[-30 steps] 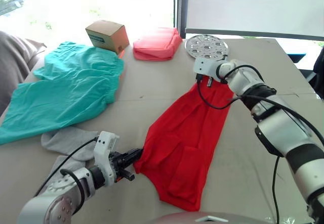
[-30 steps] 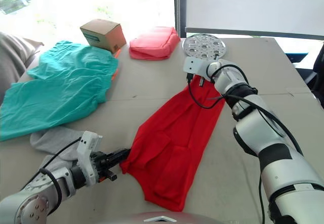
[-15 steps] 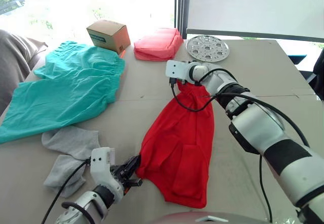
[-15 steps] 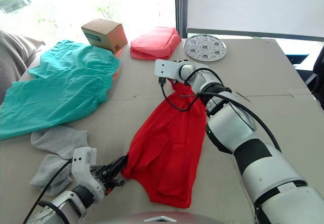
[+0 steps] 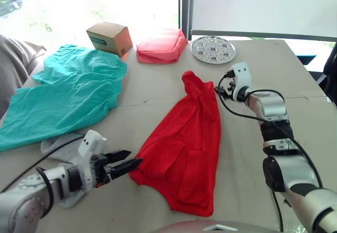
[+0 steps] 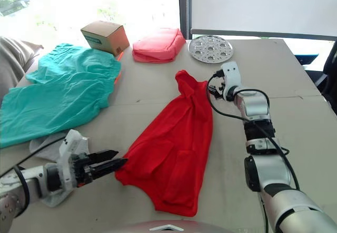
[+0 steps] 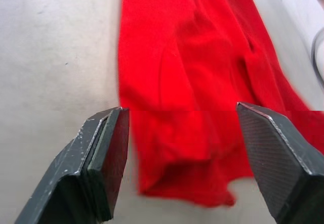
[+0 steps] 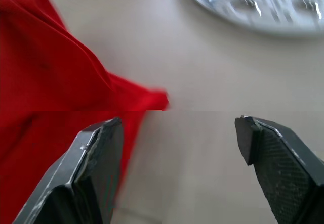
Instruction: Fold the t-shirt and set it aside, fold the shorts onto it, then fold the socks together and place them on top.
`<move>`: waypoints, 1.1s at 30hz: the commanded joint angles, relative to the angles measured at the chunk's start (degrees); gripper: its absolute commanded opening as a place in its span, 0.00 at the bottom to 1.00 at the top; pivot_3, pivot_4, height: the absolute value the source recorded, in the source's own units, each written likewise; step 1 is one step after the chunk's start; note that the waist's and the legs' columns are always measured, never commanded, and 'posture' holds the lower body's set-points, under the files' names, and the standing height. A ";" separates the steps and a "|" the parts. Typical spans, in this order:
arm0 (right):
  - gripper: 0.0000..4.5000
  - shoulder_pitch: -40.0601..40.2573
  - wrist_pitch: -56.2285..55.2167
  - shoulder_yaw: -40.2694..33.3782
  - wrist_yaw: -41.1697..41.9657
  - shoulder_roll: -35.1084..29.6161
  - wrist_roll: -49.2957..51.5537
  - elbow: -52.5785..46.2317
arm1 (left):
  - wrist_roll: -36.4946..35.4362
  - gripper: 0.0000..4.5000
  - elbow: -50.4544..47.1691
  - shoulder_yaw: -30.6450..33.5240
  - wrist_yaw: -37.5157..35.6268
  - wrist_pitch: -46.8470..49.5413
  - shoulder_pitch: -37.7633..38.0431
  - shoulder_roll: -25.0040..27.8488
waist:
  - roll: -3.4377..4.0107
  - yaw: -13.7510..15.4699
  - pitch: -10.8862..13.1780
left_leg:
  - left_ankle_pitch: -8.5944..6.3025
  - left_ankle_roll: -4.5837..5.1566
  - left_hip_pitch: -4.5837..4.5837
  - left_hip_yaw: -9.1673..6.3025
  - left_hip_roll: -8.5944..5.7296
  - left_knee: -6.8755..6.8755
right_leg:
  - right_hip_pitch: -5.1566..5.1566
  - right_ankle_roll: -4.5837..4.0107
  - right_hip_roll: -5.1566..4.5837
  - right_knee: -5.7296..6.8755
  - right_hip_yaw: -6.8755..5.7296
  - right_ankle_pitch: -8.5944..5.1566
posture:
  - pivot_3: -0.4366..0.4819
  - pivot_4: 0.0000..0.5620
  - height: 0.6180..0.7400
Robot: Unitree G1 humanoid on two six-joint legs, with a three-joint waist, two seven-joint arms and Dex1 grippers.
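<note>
Red t-shirt lying loose and crumpled mid-bench. Left gripper, jaws spread, just short of its near hem; right gripper, jaws spread, just beside its far tip.

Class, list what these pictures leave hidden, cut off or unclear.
- Socks: head views, mostly behind the left arm; whether both are there cannot be told.
- Shorts: cut off by the head views' left edge.
- T-shirt: collar lost in the bunched cloth.
- Box: label too small to read.
</note>
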 commanded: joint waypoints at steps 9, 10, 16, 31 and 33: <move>0.83 -7.23 -6.16 -1.04 -2.95 5.08 4.86 10.10 | 3.14 0.80 4.00 -3.09 -7.38 -5.80 2.59 3.38 | -0.09 -0.27 -0.05 | 0.01 -0.02 -0.05 -0.09 0.14 -0.14 | -0.15 -0.02 0.10 -0.02 0.01 0.00 | 0.48 0.27 0.99; 0.83 -7.28 -6.80 -0.32 -3.08 5.00 4.36 10.86 | 3.57 0.80 3.73 -4.09 -6.76 -6.26 2.50 2.75 | -0.09 -0.28 -0.05 | 0.01 -0.02 -0.04 -0.10 0.17 -0.14 | -0.15 -0.02 0.09 -0.02 0.00 0.00 | 0.48 0.27 0.99; 0.83 -8.50 -9.91 1.61 -3.89 4.60 3.23 17.71 | 7.79 0.75 4.15 -11.66 -0.31 -6.61 0.54 -1.02 | 0.10 -0.04 -0.17 | 0.01 -0.02 0.00 -0.12 0.10 -0.13 | -0.10 -0.02 -0.07 0.00 0.00 0.00 | 0.48 0.27 0.99; 0.01 -0.68 -11.95 5.40 -3.85 -0.61 0.40 6.97 | 9.82 0.00 1.93 -15.44 2.34 -8.86 2.24 -4.53 | 0.53 1.33 -0.49 | 0.00 0.03 0.05 -0.24 -0.02 -0.10 | 0.09 0.00 -0.14 -0.07 -0.04 -0.02 | 0.48 0.27 0.99; 0.01 0.93 -10.88 5.51 -4.35 -2.00 -0.02 2.93 | 8.33 0.00 -0.14 -14.63 4.03 -7.56 2.35 -5.67 | 0.53 1.34 -0.49 | 0.00 0.04 0.02 -0.25 -0.03 -0.08 | 0.09 0.00 -0.14 -0.08 -0.02 -0.02 | 0.48 0.27 0.99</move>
